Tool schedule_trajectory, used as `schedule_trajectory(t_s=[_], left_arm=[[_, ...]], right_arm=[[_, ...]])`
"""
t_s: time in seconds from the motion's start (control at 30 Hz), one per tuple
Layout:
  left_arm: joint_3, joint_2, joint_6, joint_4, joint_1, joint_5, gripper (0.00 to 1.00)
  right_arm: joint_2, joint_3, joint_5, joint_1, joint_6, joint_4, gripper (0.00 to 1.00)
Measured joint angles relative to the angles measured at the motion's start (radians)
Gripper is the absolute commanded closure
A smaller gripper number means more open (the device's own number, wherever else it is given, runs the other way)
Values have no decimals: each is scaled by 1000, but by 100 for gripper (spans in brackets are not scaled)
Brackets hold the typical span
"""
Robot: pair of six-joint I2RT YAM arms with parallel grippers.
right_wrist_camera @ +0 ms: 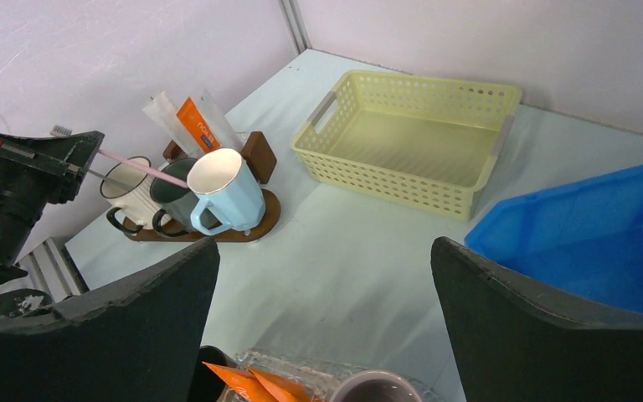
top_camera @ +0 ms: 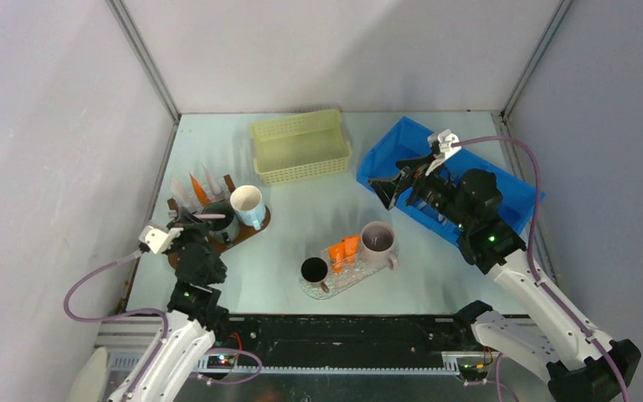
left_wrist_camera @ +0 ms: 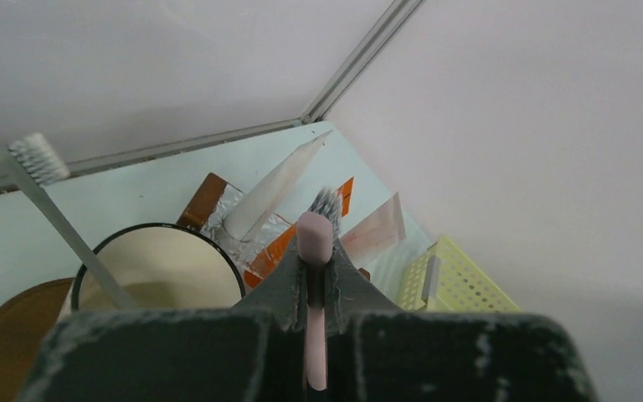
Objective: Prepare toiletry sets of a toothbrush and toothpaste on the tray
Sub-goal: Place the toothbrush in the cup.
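Note:
My left gripper (top_camera: 194, 219) is shut on a pale pink toothbrush (top_camera: 211, 216), holding it level above the mugs on the brown stand (top_camera: 255, 228). In the left wrist view the pink handle (left_wrist_camera: 312, 239) is pinched between the fingers, its bristles pointing away. Orange and white toothpaste tubes (top_camera: 198, 188) stand at the back of the stand. The clear tray (top_camera: 362, 276) holds two orange tubes (top_camera: 343, 249), a black mug (top_camera: 314, 270) and a mauve mug (top_camera: 377, 240). My right gripper (top_camera: 389, 188) hangs open and empty, above and behind the tray.
A white toothbrush (left_wrist_camera: 46, 188) leans in a black-rimmed white mug (left_wrist_camera: 159, 268). A light blue mug (right_wrist_camera: 226, 191) also sits on the stand. A yellow basket (top_camera: 301, 146) stands at the back centre and a blue bin (top_camera: 519, 197) at the back right. Walls enclose the table.

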Motion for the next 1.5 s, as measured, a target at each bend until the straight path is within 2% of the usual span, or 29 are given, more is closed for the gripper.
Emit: schedule_trajectory(t_s=[0.3, 0.47, 0.77, 1.0, 1.13, 1.5], left_arm=[[0, 188, -91, 79, 32, 88, 99], [0, 232, -115, 80, 37, 107, 90], [-2, 233, -169, 47, 39, 124, 48], [-1, 160, -182, -50, 39, 126, 15], [16, 95, -183, -136, 39, 111, 2], [211, 23, -142, -383, 39, 83, 0]], right_arm=[[-2, 0, 3, -2, -19, -1, 0], [-7, 0, 6, -4, -26, -2, 1], [-9, 0, 14, -4, -31, -3, 1], [-16, -3, 16, -5, -34, -5, 1], [-21, -3, 18, -7, -35, -5, 1], [-38, -3, 70, -10, -46, -16, 1]])
